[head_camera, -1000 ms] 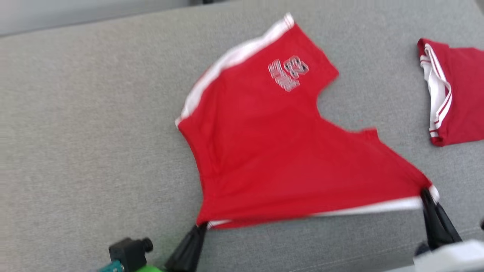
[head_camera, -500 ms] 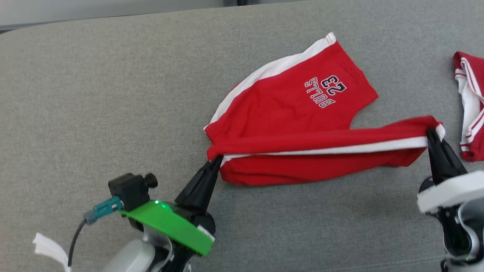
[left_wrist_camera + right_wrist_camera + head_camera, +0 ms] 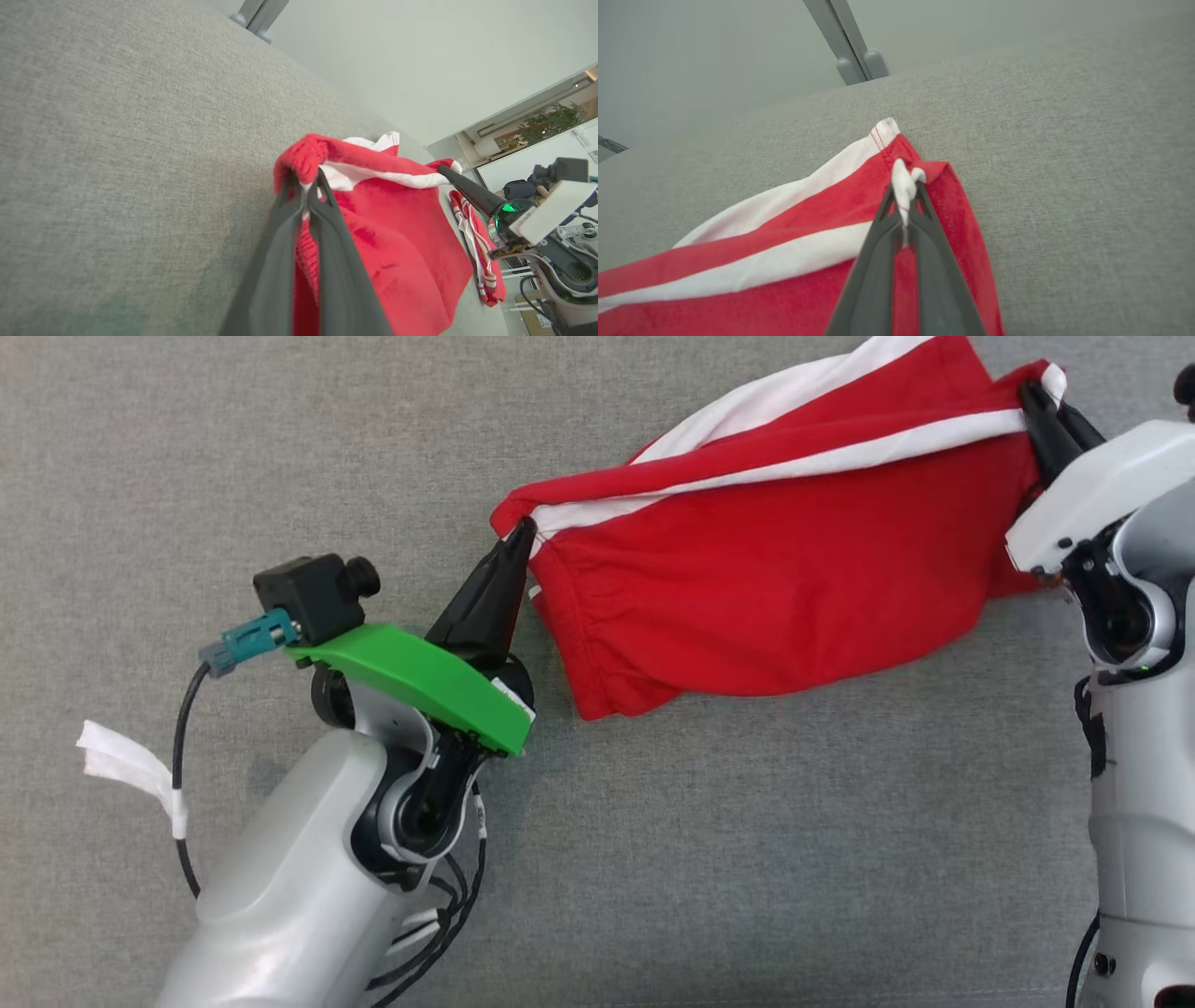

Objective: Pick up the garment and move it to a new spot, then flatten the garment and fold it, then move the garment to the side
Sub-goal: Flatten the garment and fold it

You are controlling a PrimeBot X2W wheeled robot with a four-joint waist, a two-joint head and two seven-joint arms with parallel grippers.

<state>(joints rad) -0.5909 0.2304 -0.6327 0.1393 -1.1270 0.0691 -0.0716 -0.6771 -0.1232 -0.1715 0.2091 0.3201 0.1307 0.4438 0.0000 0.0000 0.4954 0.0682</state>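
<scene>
The garment (image 3: 775,588) is a pair of red shorts with white side stripes, folded over on the grey cushion. My left gripper (image 3: 521,534) is shut on its left waistband corner, where red cloth (image 3: 303,156) bunches over the fingertips in the left wrist view. At the upper right my right gripper (image 3: 1032,394) is shut on the other corner, and a white bit of hem (image 3: 903,179) pokes up between its fingertips in the right wrist view. The held edge stretches taut between both grippers, and the cloth (image 3: 784,242) below it sags toward me.
The grey fabric cushion (image 3: 280,448) spreads wide to the left and front. A second red and white garment (image 3: 476,242) lies beyond the right gripper in the left wrist view. A grey post (image 3: 845,42) stands behind the cushion's far edge.
Both grippers have carried the held edge away from me, over the rest of the shorts, folding them so the printed number is covered. The head camera has tilted down, shifting the whole picture.
</scene>
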